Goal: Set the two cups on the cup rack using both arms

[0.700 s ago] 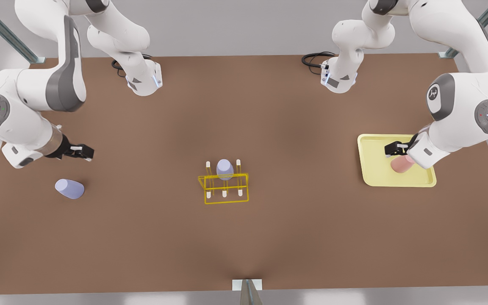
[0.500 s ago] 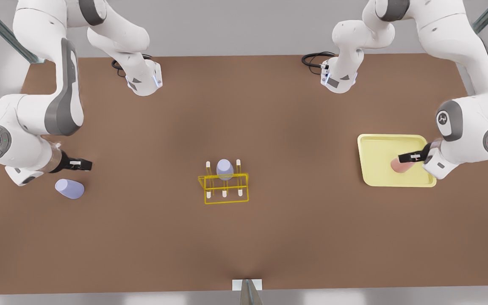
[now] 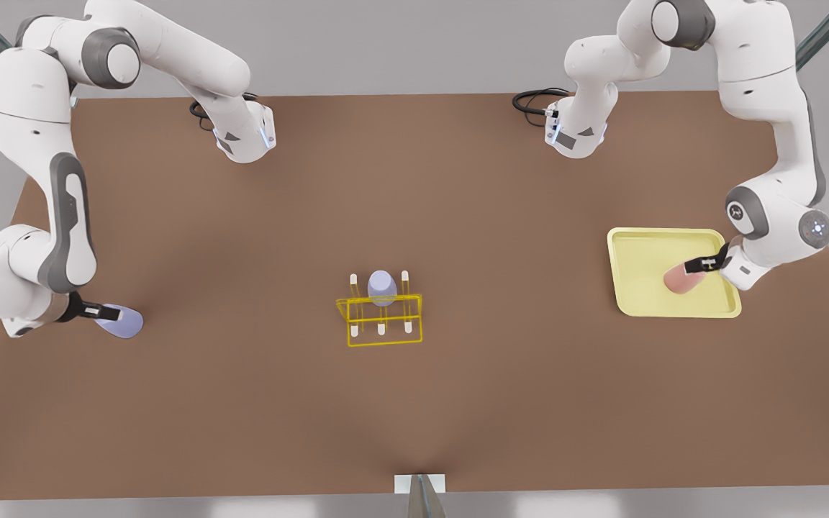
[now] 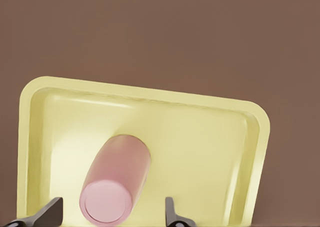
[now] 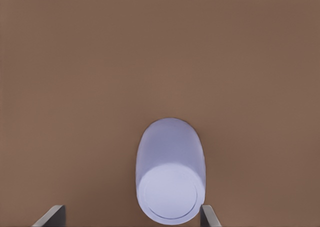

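Observation:
A salmon pink cup stands upside down in the pale yellow tray. My left gripper is at the front view's right, open, with one finger on each side of this cup's base end and not touching it. A lavender cup stands upside down on the table at the front view's left. My right gripper is open and straddles its base end. The yellow wire cup rack stands mid-table.
A second lavender cup sits upside down on a back peg of the rack. The pale yellow tray has a raised rim around the pink cup. Both arm bases and black cables stand at the table's far edge.
Both arms came down. My right gripper dropped from beside the lavender cup to around its end. My left gripper settled lower and nearer the tray's outer rim, at the pink cup.

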You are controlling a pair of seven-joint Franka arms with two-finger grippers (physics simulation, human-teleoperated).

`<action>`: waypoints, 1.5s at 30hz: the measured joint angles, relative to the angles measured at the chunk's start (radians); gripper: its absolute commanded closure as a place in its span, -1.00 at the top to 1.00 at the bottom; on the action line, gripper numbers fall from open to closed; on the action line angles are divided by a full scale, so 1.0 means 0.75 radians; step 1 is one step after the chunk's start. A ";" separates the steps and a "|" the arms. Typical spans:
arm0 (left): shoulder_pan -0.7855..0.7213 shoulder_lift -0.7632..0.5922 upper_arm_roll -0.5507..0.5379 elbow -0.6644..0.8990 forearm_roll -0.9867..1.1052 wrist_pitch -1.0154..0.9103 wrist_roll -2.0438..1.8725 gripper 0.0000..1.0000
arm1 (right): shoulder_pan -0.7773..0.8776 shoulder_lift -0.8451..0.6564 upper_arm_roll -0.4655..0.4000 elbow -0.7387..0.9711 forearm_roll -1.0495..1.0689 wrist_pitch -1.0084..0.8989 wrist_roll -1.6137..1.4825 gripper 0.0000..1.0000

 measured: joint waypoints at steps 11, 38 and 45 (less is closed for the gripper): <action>0.000 0.016 0.047 -0.147 -0.004 0.155 0.191 1.00 | -0.014 0.056 -0.060 -0.078 -0.010 0.168 -0.216 1.00; -0.001 0.130 0.008 -0.139 -0.068 0.389 0.359 0.68 | -0.003 0.120 -0.057 -0.140 -0.026 0.249 -0.432 0.61; -0.169 0.075 -0.120 0.236 -0.068 0.045 0.243 0.68 | -0.001 0.128 -0.051 -0.109 -0.015 0.247 -0.468 0.36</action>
